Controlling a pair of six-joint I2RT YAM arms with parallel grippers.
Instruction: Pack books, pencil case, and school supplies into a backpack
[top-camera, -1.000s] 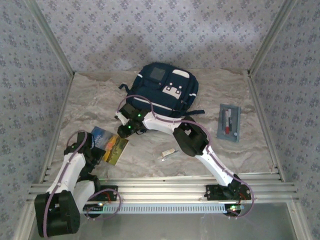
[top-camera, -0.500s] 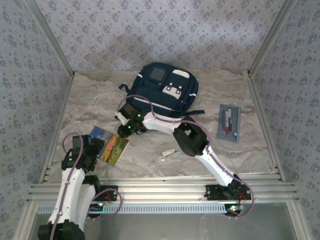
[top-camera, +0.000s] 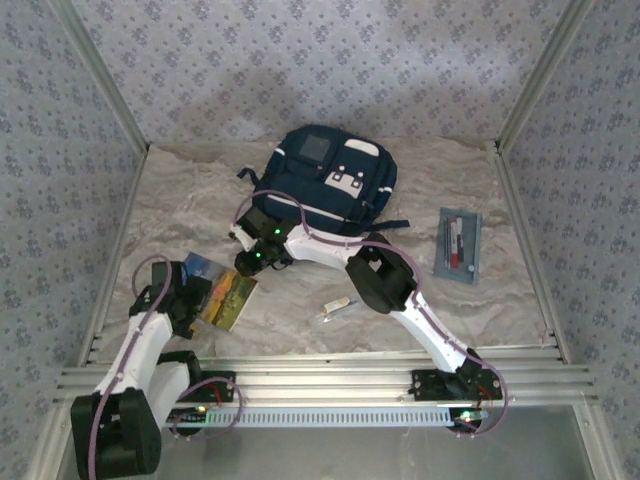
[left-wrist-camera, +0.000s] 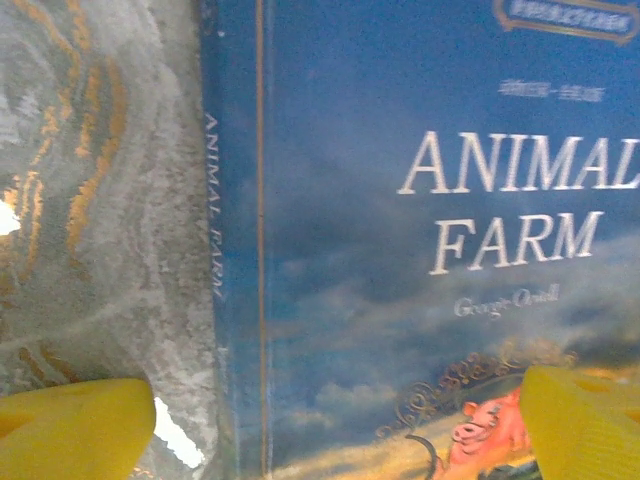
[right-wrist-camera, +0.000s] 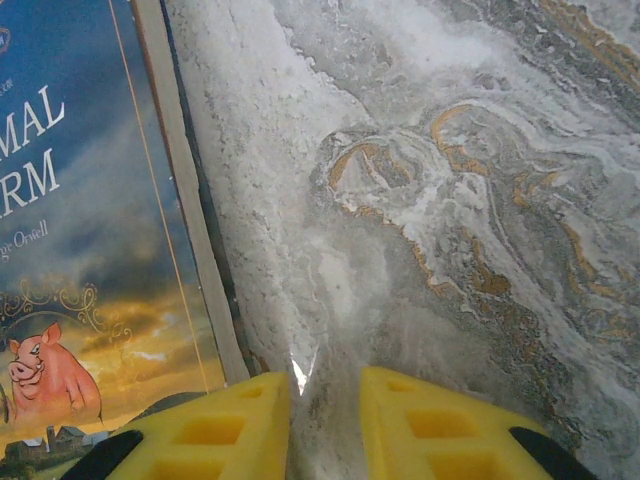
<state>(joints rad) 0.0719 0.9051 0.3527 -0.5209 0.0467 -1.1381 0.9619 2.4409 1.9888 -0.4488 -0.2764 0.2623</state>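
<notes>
navy fabric with white stripes marks the backpack, lying flat at the upper middle of the overhead frame on the marbled table. below and left of it, in the lower left of that frame, the book lies flat, its cover showing blue sky, orange cloud and a pink pig under the title "animal farm". the pencil case, a grey pouch, lies well apart at the right of the frame. a slim white stick lies near the middle, between the two arms.

the left gripper hangs over the book's spine edge with its pincer spread wide. in its wrist view one yellow finger sits in the lower left corner over bare table and the other in the lower right corner over the cover, with nothing clasped between them. whether they touch the surface cannot be told.

the right gripper sits at the bottom of its wrist view, beside the book's other long edge. its fingers stand nearly together with a narrow slit between them, and bare table shows through it. the book lies along the left of that view, just beside the left-hand finger.
</notes>
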